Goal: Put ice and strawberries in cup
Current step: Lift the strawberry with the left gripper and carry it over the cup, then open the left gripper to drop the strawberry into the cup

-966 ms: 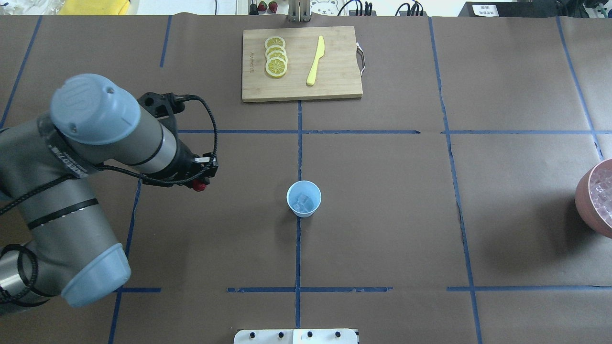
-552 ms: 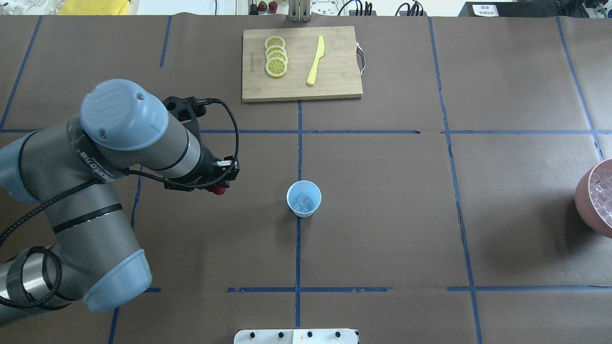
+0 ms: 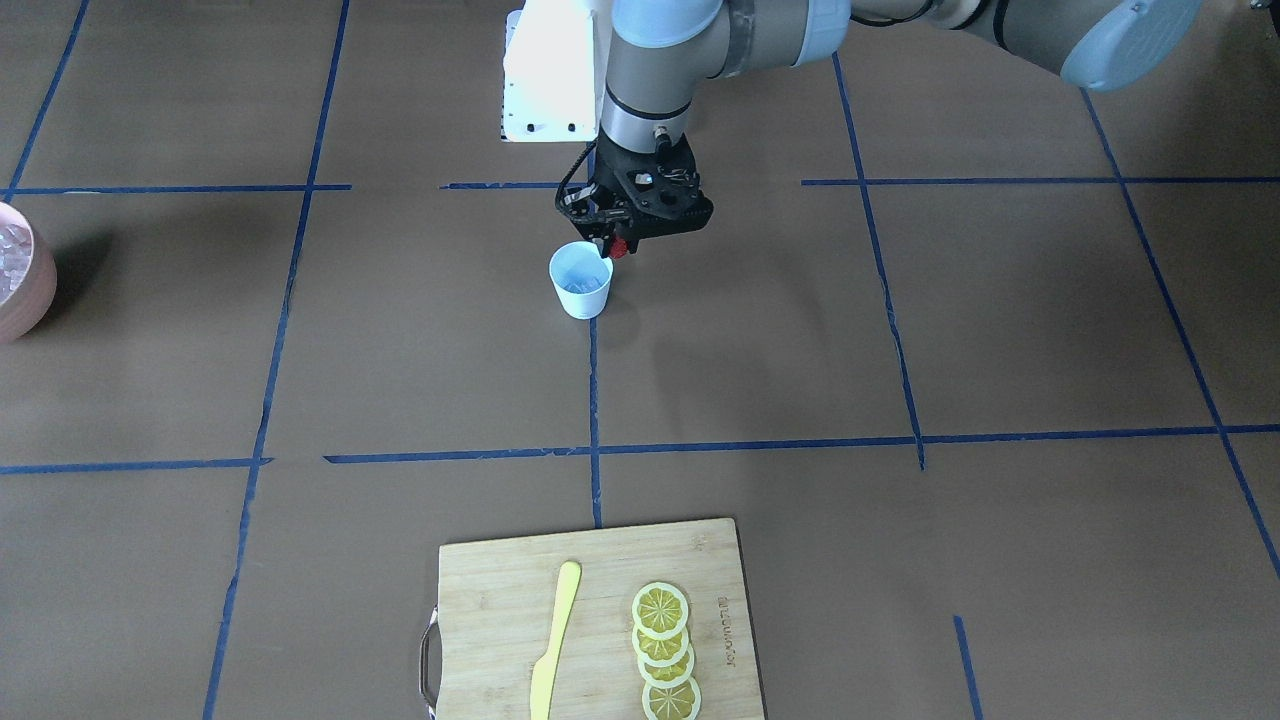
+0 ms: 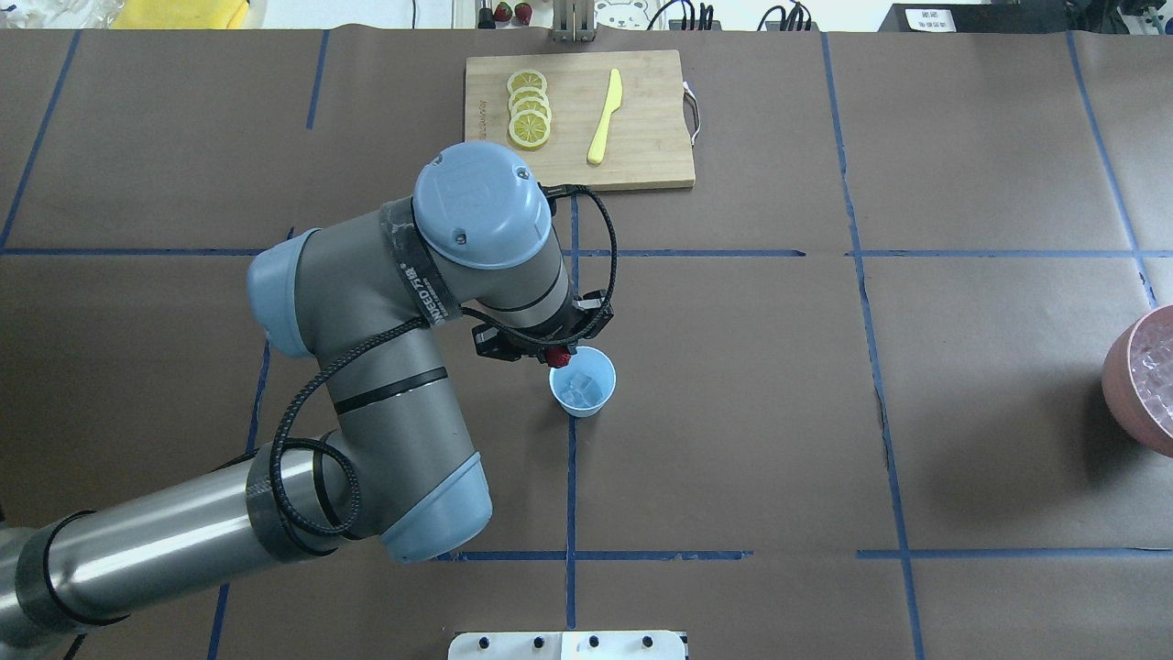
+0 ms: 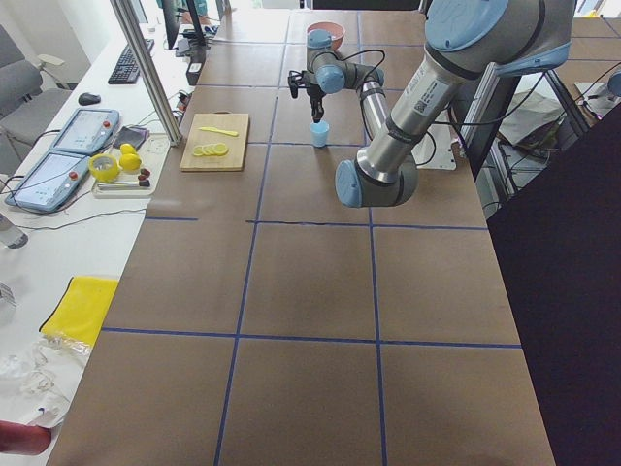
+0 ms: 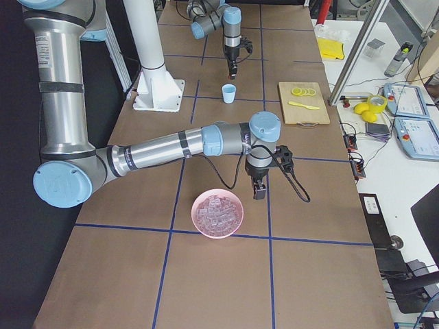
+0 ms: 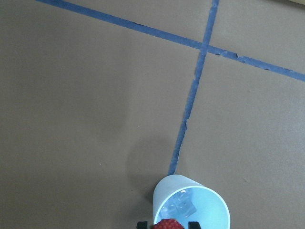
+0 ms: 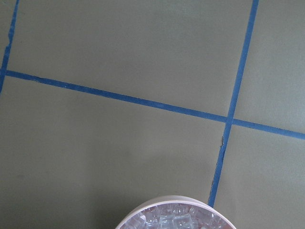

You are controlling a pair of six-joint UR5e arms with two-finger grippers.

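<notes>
The light-blue cup [image 4: 583, 381] stands at the table's middle on a blue tape line, with a few chunks of ice [image 4: 581, 389] inside. My left gripper [image 4: 556, 356] is shut on a small red strawberry [image 3: 619, 247] and hangs at the cup's rim on the robot's left side. In the left wrist view the strawberry [image 7: 167, 224] sits between the fingertips right over the cup's [image 7: 190, 205] near edge, ice [image 7: 183, 206] showing above it. My right gripper [image 6: 259, 192] shows only in the exterior right view, beside the pink bowl; I cannot tell whether it is open or shut.
A pink bowl [image 4: 1113, 376] full of ice stands at the right edge. At the back middle lies a wooden cutting board [image 4: 641, 156] with lemon slices [image 4: 530, 108] and a yellow knife [image 4: 605, 115]. Two small red berries [image 4: 512, 12] sit beyond the back edge.
My left arm has swung right across the table, carrying the strawberry from well left of the cup to its rim. The cup and bowl have not moved.
</notes>
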